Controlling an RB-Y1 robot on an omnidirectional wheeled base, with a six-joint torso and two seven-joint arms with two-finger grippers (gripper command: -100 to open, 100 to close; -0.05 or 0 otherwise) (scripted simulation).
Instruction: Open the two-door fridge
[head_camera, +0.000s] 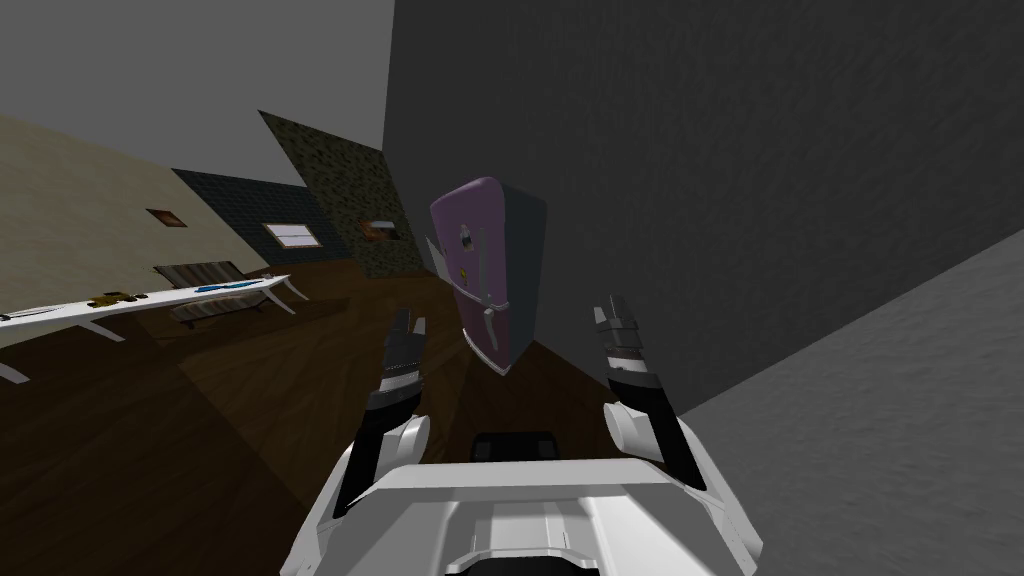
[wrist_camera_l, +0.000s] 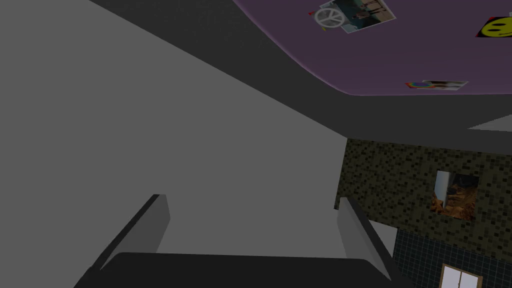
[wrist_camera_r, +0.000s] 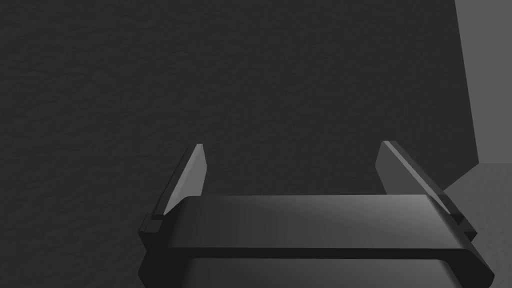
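The two-door fridge (head_camera: 487, 268) is purple with dark grey sides and stands against the dark grey wall, ahead of me and between my arms. Both doors look closed. A grey handle (head_camera: 479, 262) runs down the upper door and another handle (head_camera: 490, 328) down the lower door. My left gripper (head_camera: 410, 320) hangs open short of the fridge, to its left, with nothing between its fingers. In the left wrist view, the left gripper (wrist_camera_l: 253, 197) looks past the sticker-covered fridge door (wrist_camera_l: 400, 55). My right gripper (head_camera: 610, 305) is open and empty to the fridge's right. In the right wrist view, the right gripper (wrist_camera_r: 294, 144) faces the dark wall.
A long white table (head_camera: 150, 300) carrying small items stands far left, with a striped bench (head_camera: 205, 280) behind it. A dark grey wall (head_camera: 750, 200) runs close along my right side. Dark wooden floor (head_camera: 250, 400) stretches between me and the fridge.
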